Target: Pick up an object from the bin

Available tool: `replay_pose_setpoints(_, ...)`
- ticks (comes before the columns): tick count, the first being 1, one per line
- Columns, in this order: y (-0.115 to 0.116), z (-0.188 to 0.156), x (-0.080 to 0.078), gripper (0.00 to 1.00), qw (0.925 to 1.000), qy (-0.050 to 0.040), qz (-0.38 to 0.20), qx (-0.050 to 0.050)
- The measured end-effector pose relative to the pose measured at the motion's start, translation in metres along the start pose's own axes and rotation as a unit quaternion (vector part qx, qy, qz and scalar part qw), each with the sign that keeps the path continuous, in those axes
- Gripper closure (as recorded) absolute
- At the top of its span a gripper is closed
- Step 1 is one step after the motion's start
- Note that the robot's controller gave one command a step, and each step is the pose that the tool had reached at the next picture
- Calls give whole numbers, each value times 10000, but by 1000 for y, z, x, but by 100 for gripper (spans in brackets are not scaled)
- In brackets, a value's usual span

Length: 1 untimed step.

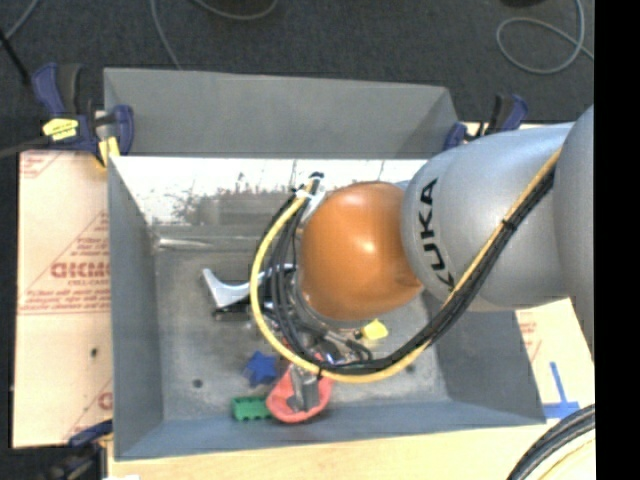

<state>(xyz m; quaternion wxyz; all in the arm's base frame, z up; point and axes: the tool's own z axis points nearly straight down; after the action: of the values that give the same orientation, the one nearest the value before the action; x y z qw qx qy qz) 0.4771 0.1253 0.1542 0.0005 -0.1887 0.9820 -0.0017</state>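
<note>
My gripper (303, 346) shows as a dark body under the arm's orange cover, low over the bin's front middle. Just below it, near the front wall, lies a red ring-shaped thing (290, 405), partly covered by the gripper's lower end. A small blue piece (260, 368) lies just left of the gripper. A green toothed block (249, 408) rests left of the red thing, against the front wall. A small yellow piece (374, 330) peeks out at the gripper's right side.
A white and silver angled thing (224, 290) with a dark part beside it lies on the bin floor left of the arm. The arm, its orange cover and yellow cables hide the bin's middle and right.
</note>
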Motion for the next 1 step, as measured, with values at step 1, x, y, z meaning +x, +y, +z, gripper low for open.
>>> replay_pose_setpoints(1, -9, 51, -12, 0, 9991, -47, -409, -15)
